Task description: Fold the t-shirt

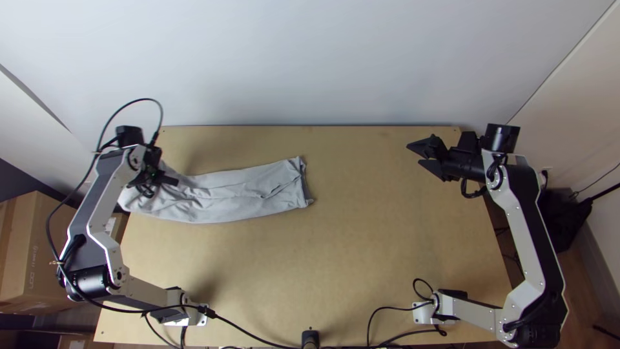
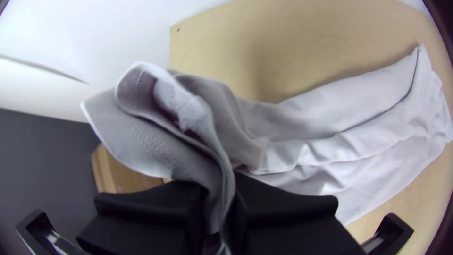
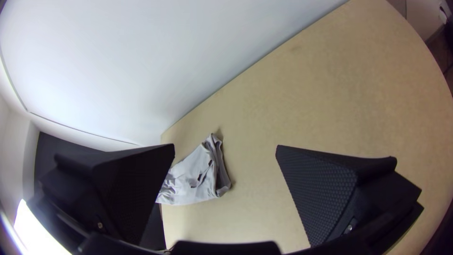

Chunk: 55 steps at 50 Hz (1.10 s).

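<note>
Left claw pinches the grey T-shirt; right claw stands spread

Take the table as a clock face in the top view, with six o'clock at the near edge between the arm bases. Your T-shirt lies in a long, narrow, wrinkled strip across the upper left of the table, from about ten o'clock to just above the middle, at twelve. Its free end lies flat, several layers showing along the edge there, and a long crease runs down its length.

At ten o'clock your left claw has the other end. In the left wrist view its two black fingers press in on a bunch of cloth, and the end beyond them stands up in curled, loose folds near the table's edge.

Your right claw is at two o'clock, well apart from the shirt, pointing toward the ten. Its fingers are spread wide, the textured pads facing inward.

Past the table's edge at nine o'clock is a cardboard box. Black cables run along the near edge around six.
</note>
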Available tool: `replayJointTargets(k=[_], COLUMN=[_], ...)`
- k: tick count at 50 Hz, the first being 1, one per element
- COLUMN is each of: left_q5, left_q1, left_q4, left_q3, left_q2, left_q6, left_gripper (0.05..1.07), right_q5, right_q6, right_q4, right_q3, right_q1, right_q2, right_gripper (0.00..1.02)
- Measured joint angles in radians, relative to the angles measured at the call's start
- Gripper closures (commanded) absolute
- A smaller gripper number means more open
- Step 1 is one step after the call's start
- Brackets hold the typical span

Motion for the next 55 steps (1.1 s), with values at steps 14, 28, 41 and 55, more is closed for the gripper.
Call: replayJointTargets(k=[14,28,41,55], left_q5=[-0.247,-0.375,-0.474,-0.508], left_q1=[-0.323,-0.583,-0.785,-0.894], left_q4=[-0.070,-0.183,-0.302,-0.446], left_q3=[0.090,0.308,0.514,0.727], left_q2=[0.011,0.147,0.322,0.558], left_q6=[-0.031,-0.130,-0.236,-0.364], left_gripper=[1.05,1.05,1.05,1.05], right_q5=[0.004,0.003,0.002,-0.012], right_q6=[-0.015,-0.031,-0.035,-0.035], right_q4=[-0.002,-0.004,-0.004,-0.005], right_q3=[-0.048,-0.093,-0.121,-0.170], right_q1=[-0.056,-0.082,-0.101,-0.126], right_q2=[-0.061,-0.111,-0.138,-0.177], right_gripper=[0.04,0.04,0.04,0.04])
